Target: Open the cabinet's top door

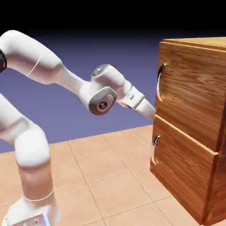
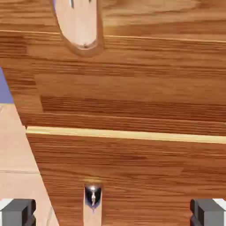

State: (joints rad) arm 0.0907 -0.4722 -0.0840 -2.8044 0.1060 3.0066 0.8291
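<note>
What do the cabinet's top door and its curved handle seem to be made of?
The top door looks like warm brown wood with a slight sheen, going by its streaky grain, though a veneer is possible. Its handle seems to be polished metal, likely chromed or steel, since it is silvery with bright highlights and dark reflections.

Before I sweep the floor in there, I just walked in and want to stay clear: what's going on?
A white robot arm is reaching toward the wooden cabinet. Its claw is open, with nothing held between the tips. The upper door looks closed, as does the lower one, so opening the top one is not yet done.
</note>
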